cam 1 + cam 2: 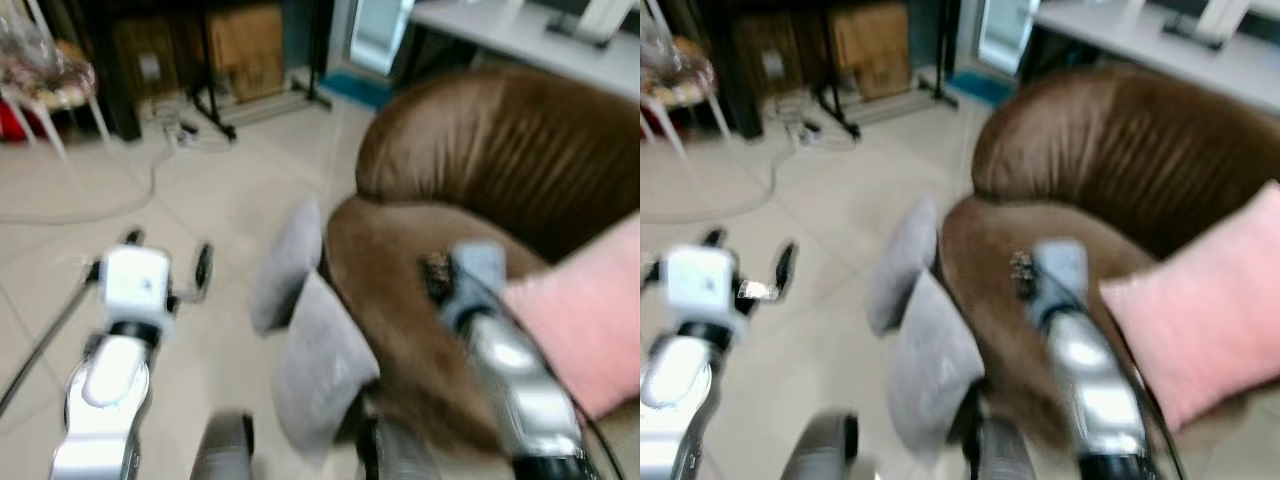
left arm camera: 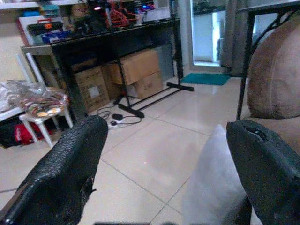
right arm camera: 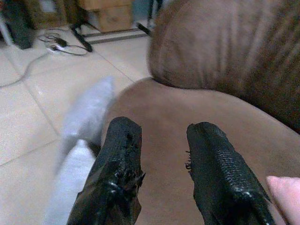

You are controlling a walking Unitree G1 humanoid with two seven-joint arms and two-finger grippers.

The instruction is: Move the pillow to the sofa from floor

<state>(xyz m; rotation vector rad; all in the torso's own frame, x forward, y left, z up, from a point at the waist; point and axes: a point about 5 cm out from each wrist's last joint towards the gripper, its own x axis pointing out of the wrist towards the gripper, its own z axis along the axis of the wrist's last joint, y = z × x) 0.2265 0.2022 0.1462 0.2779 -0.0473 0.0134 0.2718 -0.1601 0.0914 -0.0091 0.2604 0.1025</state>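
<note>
Right hand (image 3: 161, 176) parted over brown sofa (image 3: 211, 70); grey pillow (image 3: 86, 112) beside.

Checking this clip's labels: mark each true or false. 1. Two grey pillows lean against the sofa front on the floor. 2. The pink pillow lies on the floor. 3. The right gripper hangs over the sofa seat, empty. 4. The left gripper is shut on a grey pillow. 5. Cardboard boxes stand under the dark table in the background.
1. True: two grey pillows stand on the floor against the sofa.
2. False: the pink pillow rests on the sofa seat.
3. True: the right gripper is open above the seat.
4. False: the left gripper is open, holding nothing.
5. True: boxes sit under the table.
</note>
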